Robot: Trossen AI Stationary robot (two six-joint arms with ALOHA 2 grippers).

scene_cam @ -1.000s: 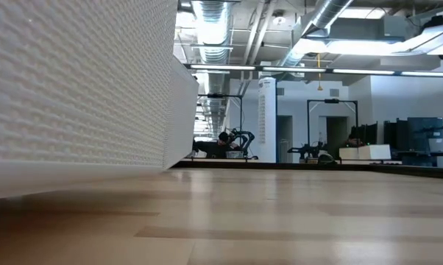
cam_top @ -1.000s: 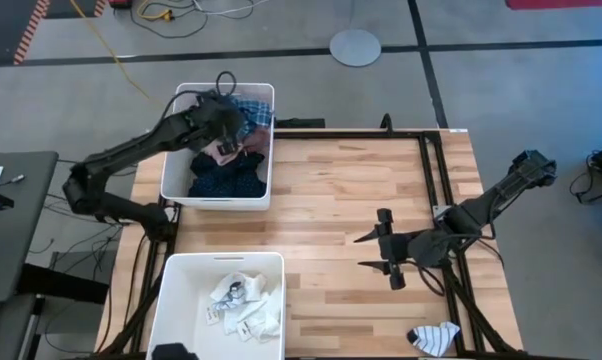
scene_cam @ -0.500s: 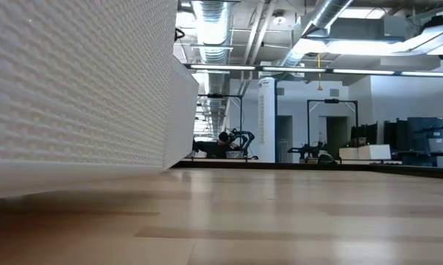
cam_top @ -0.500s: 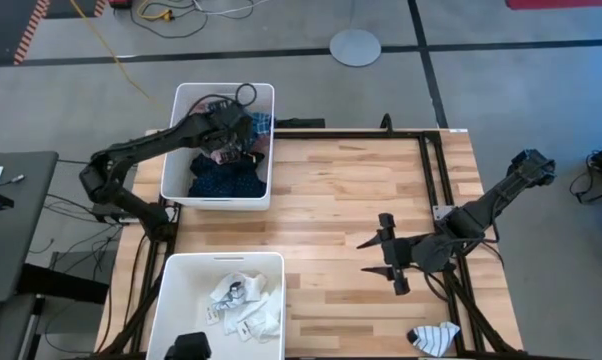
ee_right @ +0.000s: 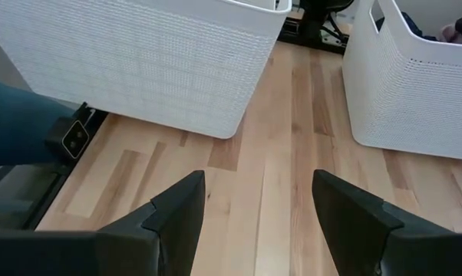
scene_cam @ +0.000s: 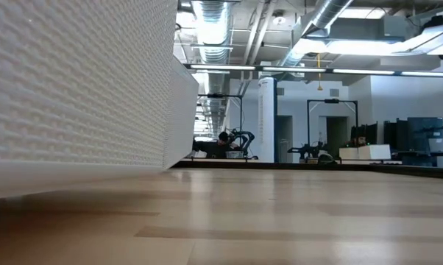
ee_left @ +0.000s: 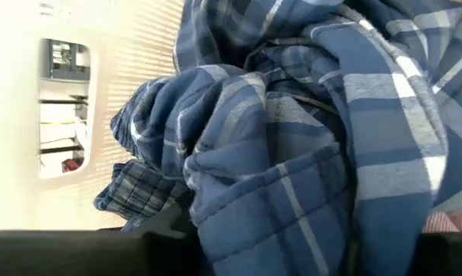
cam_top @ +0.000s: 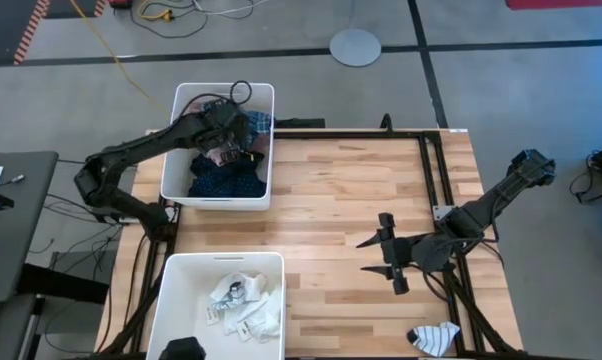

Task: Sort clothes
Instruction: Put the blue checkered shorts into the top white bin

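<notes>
My left gripper [cam_top: 237, 138] reaches into the far white bin [cam_top: 216, 203] at the table's far left corner. It stands low over the clothes there: a blue plaid shirt [cam_top: 259, 124], a pink piece [cam_top: 224, 157] and a navy dotted piece [cam_top: 226, 180]. The plaid shirt [ee_left: 308, 153] fills the left wrist view, bunched against the bin's wall. White socks [cam_top: 243, 305] lie in the near white bin [cam_top: 221, 258]. A striped sock [cam_top: 433, 337] lies on the table by the near right corner. My right gripper [cam_top: 379, 255] hovers open above the table's right half, with bare wood between its fingers [ee_right: 258, 184].
The two white bins stand one behind the other along the table's left side; the near one's wall [scene_cam: 74, 88] fills the left of the low view. Bare wooden tabletop [cam_top: 341, 200] lies between the bins and my right arm. A black frame rail [cam_top: 431, 180] runs along the right.
My left gripper has sunk lower into the far bin, closer to the plaid shirt and the pink piece.
</notes>
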